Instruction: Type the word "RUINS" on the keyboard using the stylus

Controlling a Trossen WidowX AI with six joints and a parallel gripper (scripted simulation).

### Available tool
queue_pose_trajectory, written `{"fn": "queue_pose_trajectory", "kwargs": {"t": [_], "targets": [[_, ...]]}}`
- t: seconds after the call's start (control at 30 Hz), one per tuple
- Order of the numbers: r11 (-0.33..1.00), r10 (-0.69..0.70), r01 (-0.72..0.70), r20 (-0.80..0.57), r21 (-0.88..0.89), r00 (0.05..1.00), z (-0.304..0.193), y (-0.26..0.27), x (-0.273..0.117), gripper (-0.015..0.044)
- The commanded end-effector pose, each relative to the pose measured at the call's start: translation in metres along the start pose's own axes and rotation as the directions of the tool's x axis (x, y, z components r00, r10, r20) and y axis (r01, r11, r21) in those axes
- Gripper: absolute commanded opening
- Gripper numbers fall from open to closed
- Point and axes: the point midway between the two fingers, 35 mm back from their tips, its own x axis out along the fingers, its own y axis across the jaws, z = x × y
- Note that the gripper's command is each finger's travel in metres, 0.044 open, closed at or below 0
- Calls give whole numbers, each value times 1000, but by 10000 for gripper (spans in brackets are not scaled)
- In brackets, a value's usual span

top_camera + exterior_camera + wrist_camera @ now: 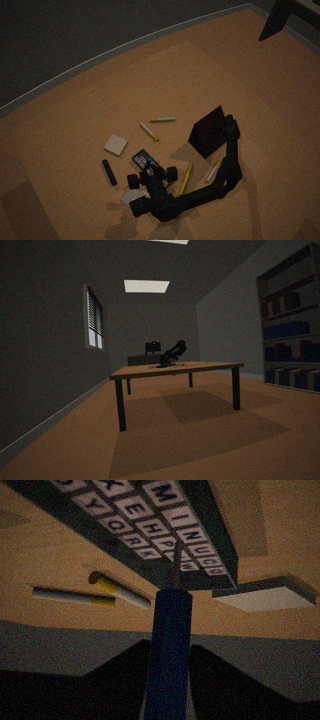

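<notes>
Grips a blue stylus (148, 158) (172, 615), pinched between the fingertips of the black claw (149, 168) (176, 358) (169, 651). In the wrist view, runs centrally between the two fingers, with the blue barrel reaching out past them and the thin grey tip (177, 562) leading away over the keyboard (139, 159) (150, 528). Overlaps the keys near P and W there; cannot tell whether touching or just above.

Partly covers the same keyboard in the top view, hiding many of the letters beneath the claw and wrist. Just off one end, shows a pale square block (115, 145) (257, 600), apart from the keyboard. Nearby, lie two white-and-yellow pens, one slanted (149, 131) (122, 591), the other (162, 119) (74, 597) turned more crosswise in the top view.

Farther round on the counter (116, 111) (177, 372) (30, 555), lie a black marker (109, 172), a yellow rod (186, 179) and a third white-and-yellow pen (213, 171) close to the arm (199, 201) (180, 345). Beneath the wrist, peeks a second pale piece (130, 196). Beyond, in the exterior view, stand a monitor (152, 346) and a tall bookshelf (261, 325).
</notes>
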Motion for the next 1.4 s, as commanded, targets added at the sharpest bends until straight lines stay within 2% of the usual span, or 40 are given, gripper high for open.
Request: {"fn": "queue_pose_trajectory", "kwargs": {"t": [0.0,1.37], "targets": [[1000,0,0,3,4,1000,2,0,1,81],[1000,1,-1,4,4,1000,15,0,8,81]]}}
